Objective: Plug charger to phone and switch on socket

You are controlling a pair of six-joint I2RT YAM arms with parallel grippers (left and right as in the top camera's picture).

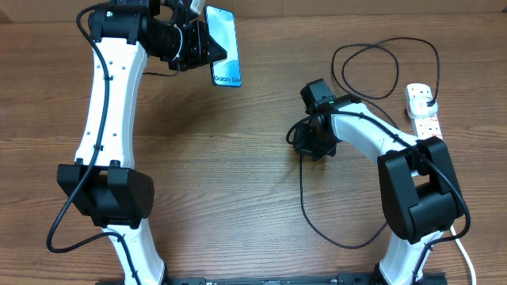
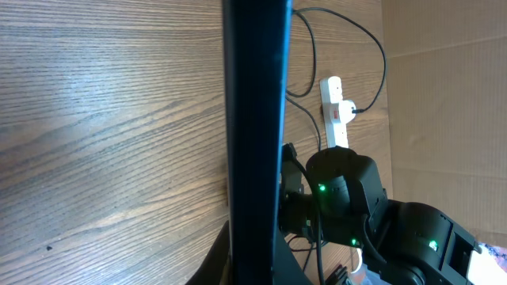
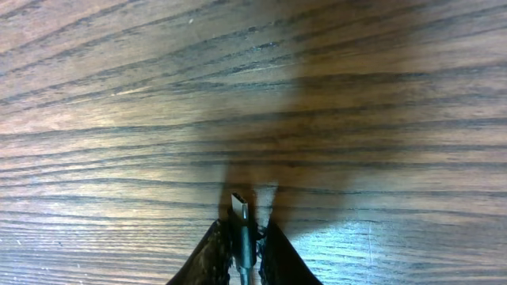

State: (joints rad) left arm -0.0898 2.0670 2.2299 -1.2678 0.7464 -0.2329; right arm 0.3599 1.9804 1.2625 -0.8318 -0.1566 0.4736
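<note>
Brown wood-grain bench [image 1: 238, 174] carries everything, with tan cardboard [image 2: 444, 103] past its far edge. At the far left, the left claw [image 1: 204, 43] pinches the small rectangular phone with a light blue-teal screen [image 1: 224, 39] by one long edge. Mid-bench, the right claw [image 3: 242, 233] is pressed onto the connector tip of the long thin black charger cable [image 1: 302, 190]. Its white plug sits in the white oblong socket strip with red-marked switches [image 1: 424, 109] at the right edge, and cable loops lie between that arm and the strip
</note>
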